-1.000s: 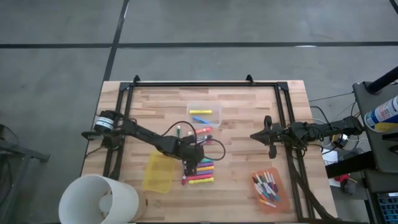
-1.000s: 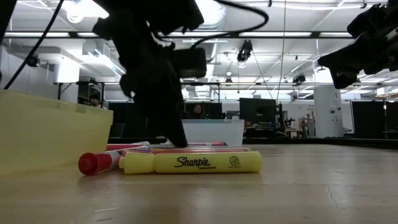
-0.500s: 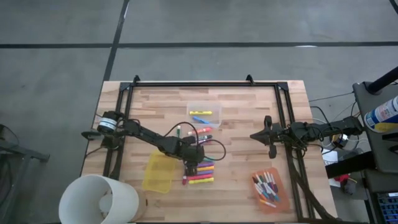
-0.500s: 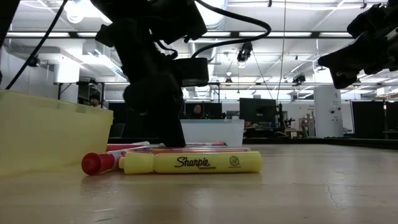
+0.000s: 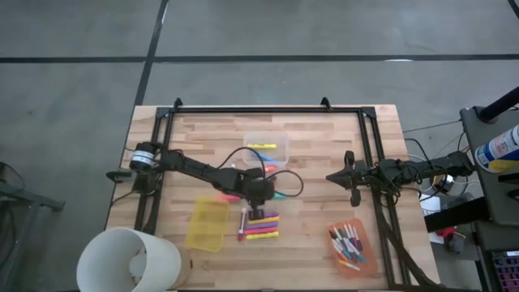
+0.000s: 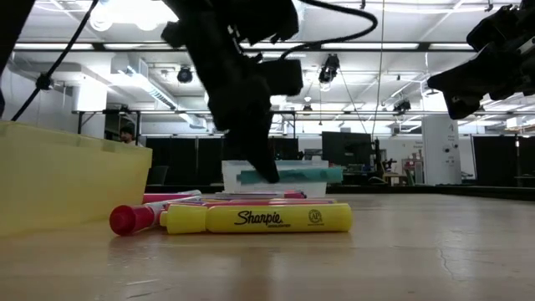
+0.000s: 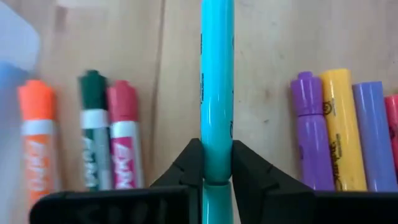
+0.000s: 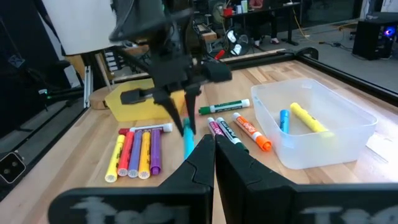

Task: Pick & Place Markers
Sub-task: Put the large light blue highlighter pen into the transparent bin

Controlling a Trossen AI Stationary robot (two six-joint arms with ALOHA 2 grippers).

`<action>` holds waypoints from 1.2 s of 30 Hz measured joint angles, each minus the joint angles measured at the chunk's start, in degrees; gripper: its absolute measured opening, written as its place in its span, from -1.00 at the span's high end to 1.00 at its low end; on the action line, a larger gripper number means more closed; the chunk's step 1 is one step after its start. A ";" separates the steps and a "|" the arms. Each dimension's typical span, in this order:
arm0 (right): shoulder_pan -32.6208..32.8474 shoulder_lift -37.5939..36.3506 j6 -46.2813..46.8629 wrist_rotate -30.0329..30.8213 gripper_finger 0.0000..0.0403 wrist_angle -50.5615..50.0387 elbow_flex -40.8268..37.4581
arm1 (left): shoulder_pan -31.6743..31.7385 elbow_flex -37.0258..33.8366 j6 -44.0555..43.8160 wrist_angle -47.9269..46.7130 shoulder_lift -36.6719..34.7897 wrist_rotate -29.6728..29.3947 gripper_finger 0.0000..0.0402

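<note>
Left gripper is clamped on a teal marker, lifted above the table centre, at 6 o'clock from the clear bin. You see the right gripper waiting at 3 o'clock, fingers nearly together, empty.

— Any writing to read?
— "Sharpie" in black script on the yellow marker lying at the front in the low view. Print on the orange, green and red markers in the left wrist view reads "EXPO".
</note>
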 joint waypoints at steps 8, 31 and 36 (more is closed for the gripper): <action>0.00 0.00 0.00 0.02 0.96 0.00 0.00 | 4.11 10.56 8.95 -14.24 -0.15 -9.31 0.77; 0.01 -0.02 0.02 0.01 0.96 0.00 0.00 | 26.17 15.23 17.56 -23.20 -0.44 -13.94 0.77; 0.02 -0.02 0.02 0.00 0.96 0.00 0.00 | 26.27 15.23 17.58 -22.69 -0.44 -11.18 0.77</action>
